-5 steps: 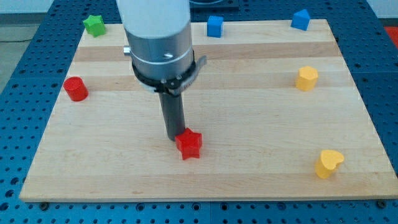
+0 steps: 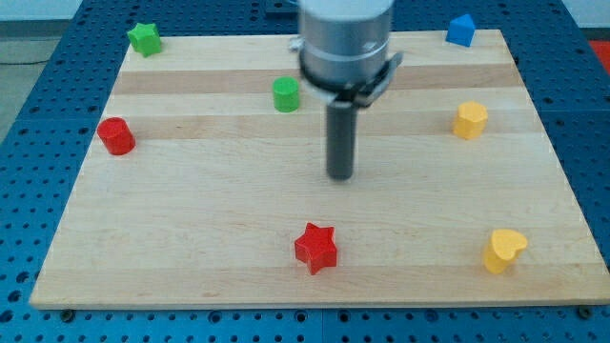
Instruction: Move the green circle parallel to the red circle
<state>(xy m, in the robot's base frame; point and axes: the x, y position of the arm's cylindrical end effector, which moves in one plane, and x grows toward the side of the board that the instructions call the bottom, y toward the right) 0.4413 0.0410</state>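
One camera stands off the near edge of the pale wooden tabletop, looking down and across toward its far edge, fairly close.

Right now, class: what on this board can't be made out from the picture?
- Blue cube seen earlier: hidden in camera view behind the arm housing.
- My tip: motion-blurred.
- Arm above the housing: cut off by the top edge.

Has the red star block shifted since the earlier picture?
Yes. The red star has slid toward the view's bottom right, judged against the board's lower edge. My tip is now beyond it, apart.
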